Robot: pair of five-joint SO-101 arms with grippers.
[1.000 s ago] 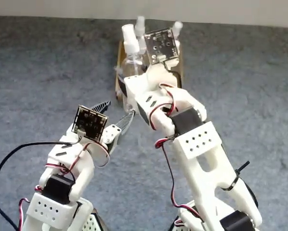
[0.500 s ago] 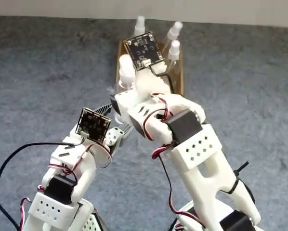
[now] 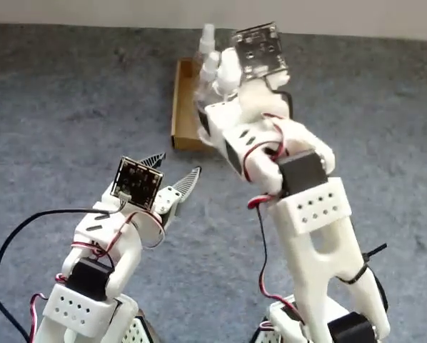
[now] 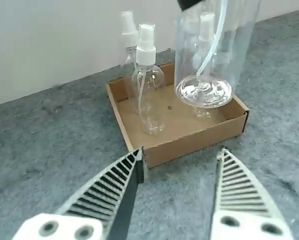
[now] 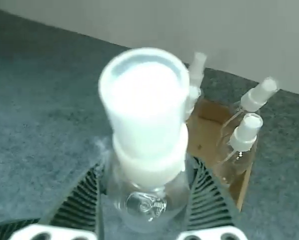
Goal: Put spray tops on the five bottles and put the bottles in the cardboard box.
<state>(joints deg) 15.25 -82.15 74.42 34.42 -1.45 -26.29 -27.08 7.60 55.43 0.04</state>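
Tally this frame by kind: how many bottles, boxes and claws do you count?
Cardboard box: 1
Spray bottles: 5, with 4 in the box and the held bottle in the right claw
Claws: 2, counting the left claw
Total: 8

Grey, felt-like table covering (image 3: 63, 107), with a plain pale wall (image 3: 92, 11) along its far edge.
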